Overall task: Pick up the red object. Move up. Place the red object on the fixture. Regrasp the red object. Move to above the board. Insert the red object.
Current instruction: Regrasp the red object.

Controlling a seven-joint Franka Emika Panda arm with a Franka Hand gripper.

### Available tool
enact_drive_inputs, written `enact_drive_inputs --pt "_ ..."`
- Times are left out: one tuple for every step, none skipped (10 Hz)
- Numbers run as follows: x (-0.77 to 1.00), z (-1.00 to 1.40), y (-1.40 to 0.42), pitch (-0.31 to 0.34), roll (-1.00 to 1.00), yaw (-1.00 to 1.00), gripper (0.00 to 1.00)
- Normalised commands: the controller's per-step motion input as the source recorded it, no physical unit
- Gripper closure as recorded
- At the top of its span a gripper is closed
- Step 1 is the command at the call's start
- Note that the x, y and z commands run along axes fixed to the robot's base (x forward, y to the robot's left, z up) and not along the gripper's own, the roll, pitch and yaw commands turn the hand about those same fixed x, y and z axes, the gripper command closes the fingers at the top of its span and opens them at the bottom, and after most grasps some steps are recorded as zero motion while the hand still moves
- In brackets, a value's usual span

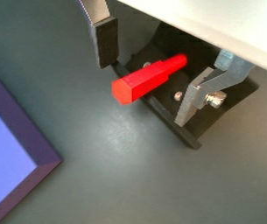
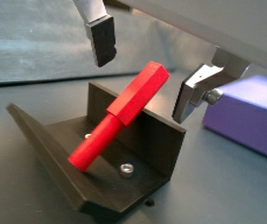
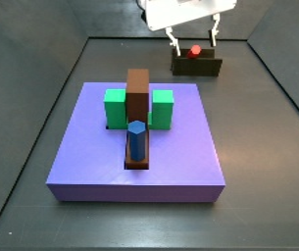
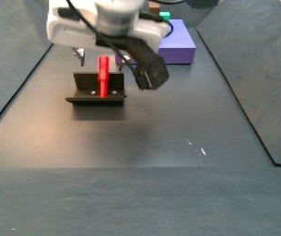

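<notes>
Red, rigid and likely light, the peg [image 2: 122, 116] leans in the fixture [image 2: 101, 166]. The tool [image 2: 147, 66] hangs wide open, empty, straddling its upper end, the likeliest place to grip.

The red object [image 2: 122, 117] looks like smooth matt plastic, leaning in the fixture [image 2: 136, 171], which is dull dark metal with bright screws. Above the fixture, the open gripper [image 2: 147, 66] has brushed silver fingers [image 2: 202, 89] with matt black pads. The board [image 3: 138, 147] near the fixture is matt lavender.
</notes>
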Motion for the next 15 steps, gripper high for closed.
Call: enact_drive_inputs --pt "-0.03 0.11 -0.05 0.314 1.00 0.07 0.00" --pt "-0.12 0.15 -0.05 0.406 1.00 0.06 0.00" --pt "-0.14 0.16 -0.05 0.420 1.00 0.06 0.00" --pt "-0.15 0.16 -0.05 0.429 1.00 0.05 0.00" --pt "-0.15 0.16 -0.05 0.431 1.00 0.05 0.00" --pt "-0.14 0.16 -0.05 0.423 1.00 0.05 0.00" --pt "-0.12 0.15 -0.06 0.406 1.00 0.06 0.00" --pt "-0.06 0.12 -0.06 0.351 1.00 0.07 0.00" --pt "0.12 0.08 -0.11 0.200 1.00 0.13 0.00" --pt "0.28 0.07 -0.05 0.091 1.00 0.14 0.00" --pt "0.45 0.10 -0.03 0.000 1.00 0.13 0.00" --pt "0.58 0.10 -0.05 0.000 1.00 0.09 0.00" --pt "0.56 0.00 -0.14 -0.026 1.00 0.12 0.00" --pt "0.23 0.02 -0.10 0.049 1.00 0.14 0.00" --pt "0.05 0.05 -0.14 0.191 1.00 0.15 0.00"
